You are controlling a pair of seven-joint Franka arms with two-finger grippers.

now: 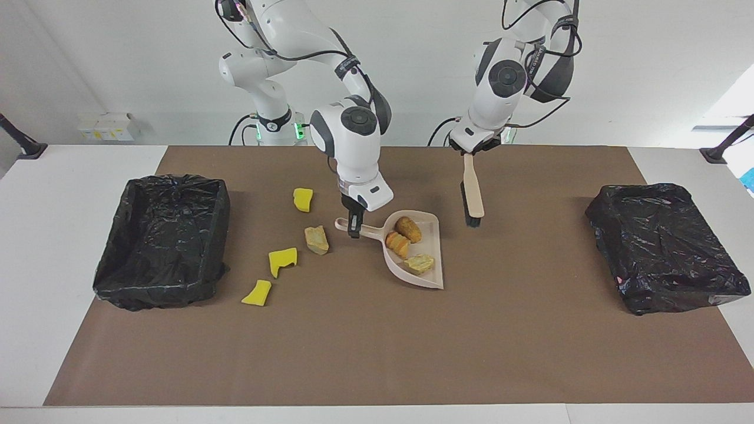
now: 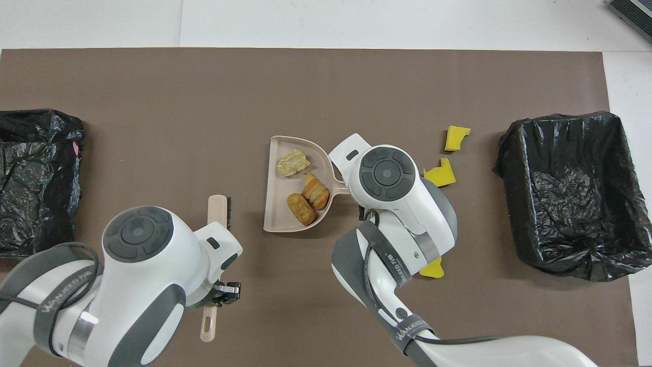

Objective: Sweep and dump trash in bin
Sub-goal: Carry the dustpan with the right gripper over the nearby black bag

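Brown mat (image 1: 377, 353) under all. Right gripper (image 1: 353, 224) clenched on dustpan (image 1: 433, 259) handle; three trash scraps (image 1: 407, 228) inside, four beside handle end. Left gripper (image 1: 469, 148) grasps brush (image 1: 473, 197), raised beside dustpan mouth. Keep dustpan level when carrying.

The dustpan (image 1: 422, 277) looks like smooth beige plastic with a dull sheen, and the brush (image 1: 473, 189) has a matching plastic handle and dark bristles. The sponge chunks (image 1: 282, 259) are porous and matt; the bread-like lumps (image 1: 407, 229) look rough and crusty. Both bins (image 1: 165, 235) wear crinkled, glossy black plastic liners. The brown mat (image 1: 377, 347) is matt, possibly paper. The arms' (image 2: 153, 255) shells are glossy white plastic.
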